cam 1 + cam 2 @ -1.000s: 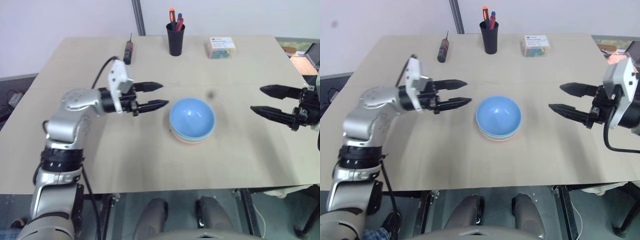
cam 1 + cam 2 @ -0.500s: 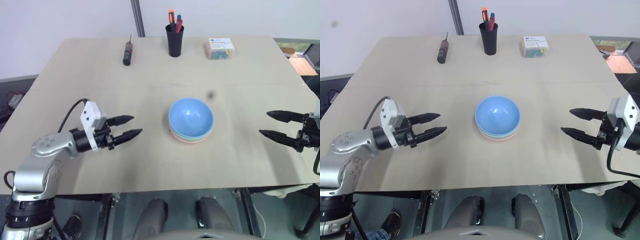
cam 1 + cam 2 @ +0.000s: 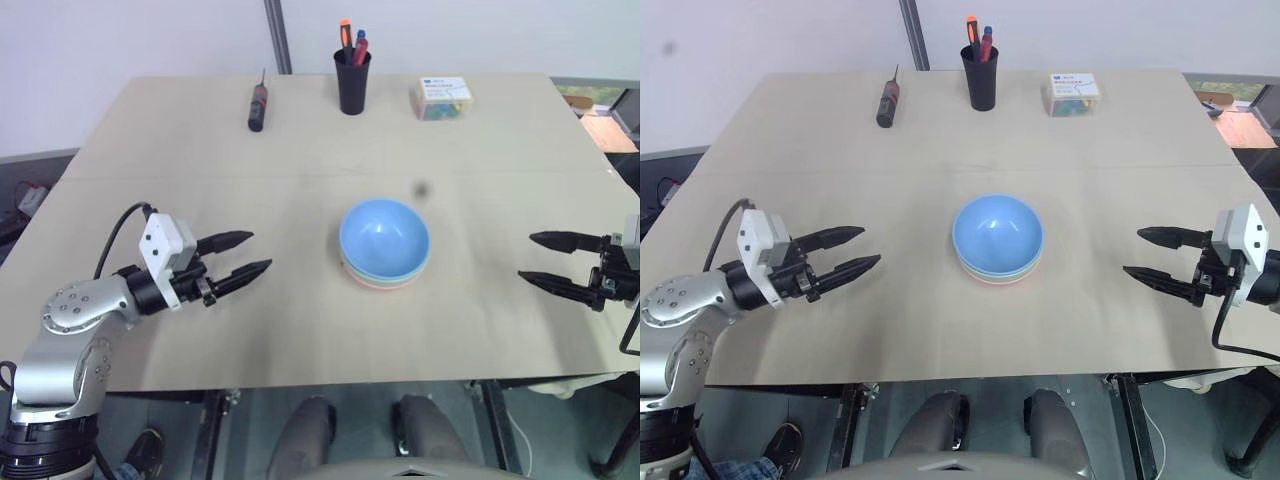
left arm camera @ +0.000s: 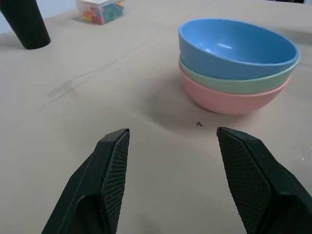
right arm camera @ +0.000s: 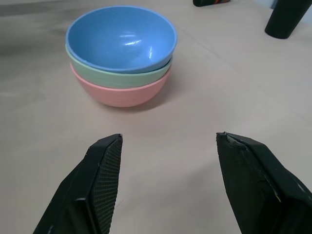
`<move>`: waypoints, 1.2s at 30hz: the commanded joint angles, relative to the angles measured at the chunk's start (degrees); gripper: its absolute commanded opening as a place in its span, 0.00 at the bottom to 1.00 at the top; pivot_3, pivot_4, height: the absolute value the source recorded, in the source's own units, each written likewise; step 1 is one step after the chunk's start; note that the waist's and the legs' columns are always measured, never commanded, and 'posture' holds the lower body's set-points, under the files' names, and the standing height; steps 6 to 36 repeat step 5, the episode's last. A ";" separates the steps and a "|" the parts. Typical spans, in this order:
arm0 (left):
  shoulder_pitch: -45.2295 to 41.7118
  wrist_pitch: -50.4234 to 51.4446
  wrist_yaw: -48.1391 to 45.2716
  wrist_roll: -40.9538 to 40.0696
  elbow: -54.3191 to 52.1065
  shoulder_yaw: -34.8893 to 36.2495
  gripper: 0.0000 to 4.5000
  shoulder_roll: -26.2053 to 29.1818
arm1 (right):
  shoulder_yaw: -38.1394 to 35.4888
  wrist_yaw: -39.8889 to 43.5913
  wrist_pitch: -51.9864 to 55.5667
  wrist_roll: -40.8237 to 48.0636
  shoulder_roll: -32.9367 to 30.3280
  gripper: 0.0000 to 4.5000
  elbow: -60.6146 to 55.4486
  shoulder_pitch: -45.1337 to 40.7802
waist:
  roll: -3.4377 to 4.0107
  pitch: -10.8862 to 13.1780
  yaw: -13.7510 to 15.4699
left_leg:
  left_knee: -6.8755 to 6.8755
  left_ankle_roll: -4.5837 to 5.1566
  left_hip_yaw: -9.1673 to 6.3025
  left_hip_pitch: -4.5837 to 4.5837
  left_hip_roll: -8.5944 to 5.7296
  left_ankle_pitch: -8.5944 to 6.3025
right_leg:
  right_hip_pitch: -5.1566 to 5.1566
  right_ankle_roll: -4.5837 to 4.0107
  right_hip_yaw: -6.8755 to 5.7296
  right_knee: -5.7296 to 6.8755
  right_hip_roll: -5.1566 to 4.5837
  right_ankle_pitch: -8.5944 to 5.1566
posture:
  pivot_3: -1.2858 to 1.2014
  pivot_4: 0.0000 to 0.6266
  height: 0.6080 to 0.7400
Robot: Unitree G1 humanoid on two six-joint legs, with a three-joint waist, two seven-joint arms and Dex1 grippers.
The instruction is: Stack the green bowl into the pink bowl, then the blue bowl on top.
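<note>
Three bowls stand nested in one stack at the middle of the table point(image 3: 300, 330). The blue bowl point(image 3: 384, 235) is on top, the green bowl point(image 4: 234, 84) in the middle, the pink bowl point(image 4: 229, 100) at the bottom. My left gripper point(image 3: 242, 255) hovers open to the left of the stack, well apart from it, its fingers pointing toward the bowls. On the right, my right gripper point(image 3: 535, 258) is open too, empty, pointing at the stack from a similar distance.
At the table's far side stand a black cup point(image 3: 352, 80) with pens, a screwdriver point(image 3: 256, 104) and a small clear box point(image 3: 441, 97) of coloured pieces. Bare tabletop lies between each gripper and the stack.
Both arms have drawn away from the stack and sunk lower: the left gripper went left and toward the near edge, the right gripper went right. The bowls stayed put.
</note>
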 commanded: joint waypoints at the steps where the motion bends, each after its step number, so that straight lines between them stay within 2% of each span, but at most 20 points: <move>1: 0.64 -2.56 -0.42 -0.67 -0.77 1.83 0.67 -0.18 | -0.67 0.50 -1.11 -0.03 -0.75 0.72 -0.05 -0.07 | 0.00 0.00 0.03 | 0.00 0.00 0.00 0.00 0.00 0.00 | 0.00 0.00 0.00 0.00 -0.01 0.00 | 0.52 0.24 1.00; 36: 0.69 -4.33 -0.53 0.04 -0.51 1.51 0.67 -0.03 | -0.88 0.42 -0.90 -0.30 -0.93 0.72 -0.03 0.22 | 0.00 0.00 0.07 | 0.00 0.00 0.00 0.01 -0.01 0.00 | 0.01 0.00 -0.02 0.02 0.00 0.00 | 0.52 0.24 1.00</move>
